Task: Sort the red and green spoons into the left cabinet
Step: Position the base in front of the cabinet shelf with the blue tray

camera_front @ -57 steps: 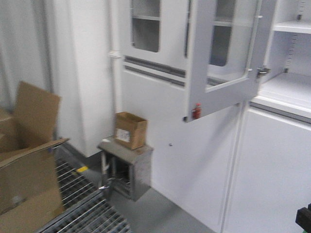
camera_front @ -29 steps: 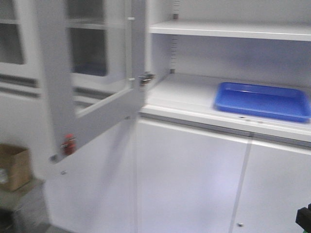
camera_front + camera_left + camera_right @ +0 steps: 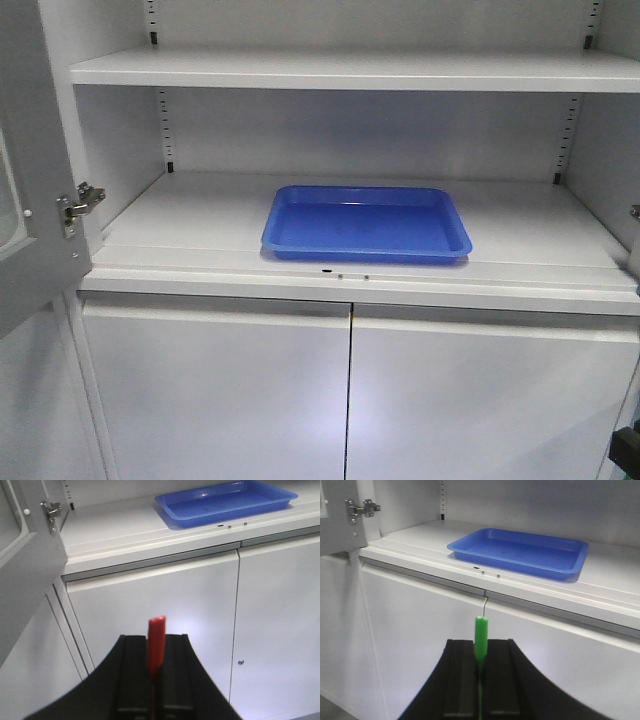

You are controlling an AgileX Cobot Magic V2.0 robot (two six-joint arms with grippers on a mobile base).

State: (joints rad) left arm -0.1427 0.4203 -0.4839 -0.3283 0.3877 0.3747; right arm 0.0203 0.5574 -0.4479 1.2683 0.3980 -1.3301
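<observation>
2 spoons held: my left claw clamps the red spoon, my right claw the green spoon. 1 blue tray sits on the cabinet shelf.

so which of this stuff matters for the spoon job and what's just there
For the job: red spoon in the left tool, green spoon in the right tool, blue tray, cabinet shelf under it.
Just there: upper shelf, open door with its hinge, closed lower doors.
</observation>
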